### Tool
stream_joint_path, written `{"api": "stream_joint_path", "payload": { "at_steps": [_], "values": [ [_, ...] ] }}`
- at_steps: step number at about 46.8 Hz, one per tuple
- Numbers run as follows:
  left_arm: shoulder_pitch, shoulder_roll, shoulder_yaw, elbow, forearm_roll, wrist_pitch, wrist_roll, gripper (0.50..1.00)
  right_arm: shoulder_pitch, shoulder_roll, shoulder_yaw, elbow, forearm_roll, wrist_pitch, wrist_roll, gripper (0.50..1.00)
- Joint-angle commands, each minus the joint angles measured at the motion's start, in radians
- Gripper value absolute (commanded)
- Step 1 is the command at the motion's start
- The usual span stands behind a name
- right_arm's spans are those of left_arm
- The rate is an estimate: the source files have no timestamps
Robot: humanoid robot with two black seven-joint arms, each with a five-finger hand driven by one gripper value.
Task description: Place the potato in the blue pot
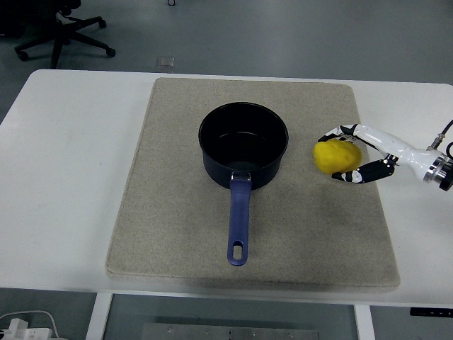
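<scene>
Potato, bright yellow and rounded, sits on the right part of a beige mat that covers most of the white table. The right hand comes in from the right edge and its fingers are curled around the potato from that side: upper fingers arch over the far side of it and a lower finger lies along its near side, so the hand appears to be clasped on it, though whether the potato is lifted off the mat or resting on it is hard to tell from this height. Left of the potato, near but apart from it, stands the blue pot, upright at about the middle of the mat, dark inside and holding nothing. Its long blue handle points toward the table's near edge and ends in a hanging hole. Beyond the table's far left corner, an office chair base stands on the grey floor. At the lower left, below the table edge, white cables lie on the floor.
</scene>
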Motion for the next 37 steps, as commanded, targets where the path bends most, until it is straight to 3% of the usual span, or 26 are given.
{"api": "stream_joint_path", "payload": {
  "at_steps": [1, 16, 25, 32, 37],
  "values": [
    [0.0, 0.0, 0.0, 0.0, 0.0, 0.0, 0.0, 0.994, 0.012, -0.013, 0.001, -0.001, 0.03, 0.018, 0.0, 0.5],
    [0.0, 0.0, 0.0, 0.0, 0.0, 0.0, -0.001, 0.994, 0.102, -0.046, 0.001, -0.001, 0.072, 0.057, 0.0, 0.5],
    [0.0, 0.0, 0.0, 0.0, 0.0, 0.0, -0.001, 0.994, 0.222, -0.046, -0.008, 0.002, 0.107, 0.097, 0.0, 0.5],
    [0.0, 0.0, 0.0, 0.0, 0.0, 0.0, 0.0, 0.994, 0.313, -0.022, -0.011, 0.016, 0.125, 0.11, 0.0, 0.5],
    [0.0, 0.0, 0.0, 0.0, 0.0, 0.0, 0.0, 0.994, 0.345, 0.058, -0.021, 0.016, 0.133, 0.113, 0.0, 0.5]
  ]
}}
